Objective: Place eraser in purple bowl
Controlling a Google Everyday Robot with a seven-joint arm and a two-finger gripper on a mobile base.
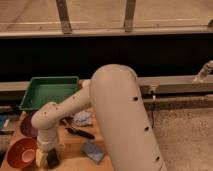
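Claw (pixel 47 159) sat low on the surface (pixel 71 146) beside the red-orange bowl (pixel 20 153), right at the dark eraser (pixel 53 160), presumably positioned for pickup, its grip state impossible to tell; purple bowl (pixel 27 126) waited near.

The arm's (pixel 120 115) broad shell is looking like smooth cream plastic with a soft sheen. The gripper (pixel 46 160), low at the left over the table (pixel 75 146) and just beside the red-orange bowl (pixel 20 152), is showing pale matt parts. The table is appearing as warm, matt wood. The red-orange bowl is shining glossily; the purple bowl (pixel 27 125) is looking duller. The green tray (pixel 47 91) is reading as smooth plastic. The blue-grey pad (pixel 93 150) is seeming soft and spongy.
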